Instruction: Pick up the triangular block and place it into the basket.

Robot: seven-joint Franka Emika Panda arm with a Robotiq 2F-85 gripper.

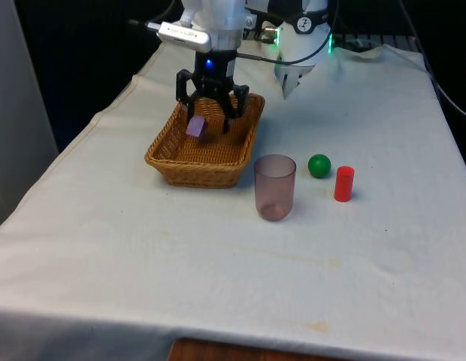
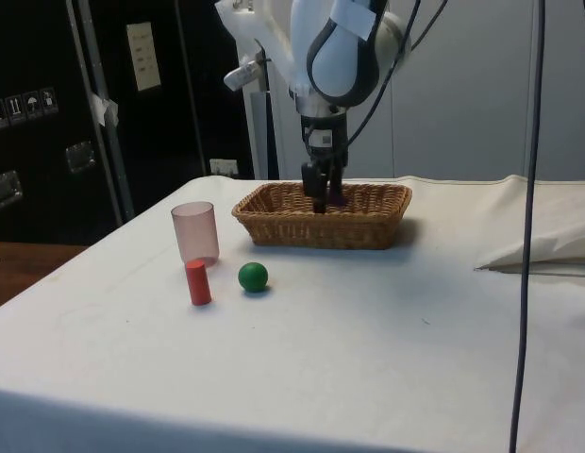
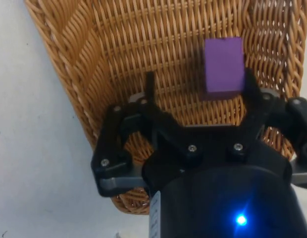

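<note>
Nearest on the white-clothed table (image 1: 218,286), a translucent pink plastic cup (image 1: 275,186) is standing upright, with a red cylinder block (image 1: 343,183) and a green ball (image 1: 319,165) just beside it toward the front view's right; all three are sitting well apart from the work.

Farther back, the black two-finger hand (image 1: 211,114) is hanging low over the woven wicker basket (image 1: 171,158), its fingers spread wide. The purple block (image 1: 196,125) is lying against one finger (image 3: 250,87) rather than being pinched between the two, and it is already inside the basket's rim. The placing step looks to be at its close: the release seems made, and the next move is calling for a straight lift clear of the wicker wall.

Whether the block is resting on the basket floor or leaning on the finger is hard to tell. In the side view the basket's wall is hiding it, and its triangular shape is not showing from any angle.
</note>
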